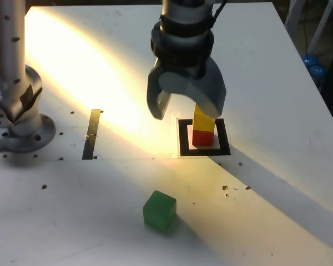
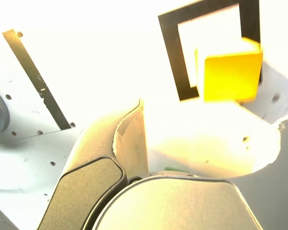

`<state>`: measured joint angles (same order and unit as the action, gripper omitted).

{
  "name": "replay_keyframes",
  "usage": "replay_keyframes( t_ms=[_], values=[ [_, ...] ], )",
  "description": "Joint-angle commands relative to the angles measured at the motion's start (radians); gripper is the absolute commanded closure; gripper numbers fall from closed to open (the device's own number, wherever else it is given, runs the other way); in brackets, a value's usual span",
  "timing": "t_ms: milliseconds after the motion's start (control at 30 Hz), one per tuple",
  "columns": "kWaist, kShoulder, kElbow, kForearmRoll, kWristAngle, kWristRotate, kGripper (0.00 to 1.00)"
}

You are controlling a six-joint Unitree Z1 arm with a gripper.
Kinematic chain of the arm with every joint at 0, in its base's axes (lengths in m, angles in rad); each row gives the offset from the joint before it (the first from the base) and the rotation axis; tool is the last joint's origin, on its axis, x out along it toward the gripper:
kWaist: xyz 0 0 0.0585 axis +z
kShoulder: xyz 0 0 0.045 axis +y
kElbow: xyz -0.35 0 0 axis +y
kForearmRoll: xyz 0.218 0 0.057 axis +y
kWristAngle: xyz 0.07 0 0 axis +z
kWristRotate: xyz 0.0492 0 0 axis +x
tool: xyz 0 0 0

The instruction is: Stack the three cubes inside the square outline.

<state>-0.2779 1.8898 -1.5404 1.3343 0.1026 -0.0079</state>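
Inside the square outline [image 1: 183,145], yellow cube [image 1: 203,121] sits on red cube [image 1: 202,138]; green cube [image 1: 160,211] is out front on the tabletop [image 1: 89,221]. Tool [image 1: 185,111] spread, nothing gripped. Lift straight clear of yellow before swinging to green, then centre jaws.

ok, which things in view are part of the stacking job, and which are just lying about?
Part of the job:
- red cube, inside the outline
- yellow cube, on the red
- green cube, off by itself
- square outline

Just there:
- dark straight strip
- blue object beyond the table
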Motion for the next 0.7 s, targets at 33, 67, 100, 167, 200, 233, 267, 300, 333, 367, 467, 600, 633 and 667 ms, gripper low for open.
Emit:
replay_keyframes(
  t_ms=[33,67,100,167,200,233,267,300,333,367,467,600,633,667],
  values=[
    [-0.056,-0.006,0.014,-0.005,0.000,0.001,0.01],
    [-0.077,-0.006,0.020,-0.007,-0.001,0.000,0.01],
    [-0.098,-0.006,0.027,-0.010,-0.002,-0.003,0.01],
    [-0.144,-0.005,0.043,-0.019,-0.007,-0.014,0.01],
    [-0.161,-0.005,0.049,-0.023,-0.010,-0.021,0.01],
    [-0.177,-0.004,0.056,-0.028,-0.013,-0.027,0.02],
    [-0.191,-0.003,0.063,-0.034,-0.017,-0.034,0.02],
    [-0.203,-0.002,0.070,-0.040,-0.022,-0.040,0.02],
    [-0.214,0.000,0.078,-0.047,-0.027,-0.045,0.02],
    [-0.224,0.001,0.086,-0.055,-0.032,-0.050,0.02],
    [-0.252,0.008,0.108,-0.080,-0.048,-0.061,0.02],
    [-0.291,0.024,0.135,-0.112,-0.065,-0.078,0.03],
    [-0.301,0.029,0.140,-0.120,-0.069,-0.082,0.03],
    [-0.311,0.034,0.145,-0.128,-0.073,-0.086,0.03]
  ],
)
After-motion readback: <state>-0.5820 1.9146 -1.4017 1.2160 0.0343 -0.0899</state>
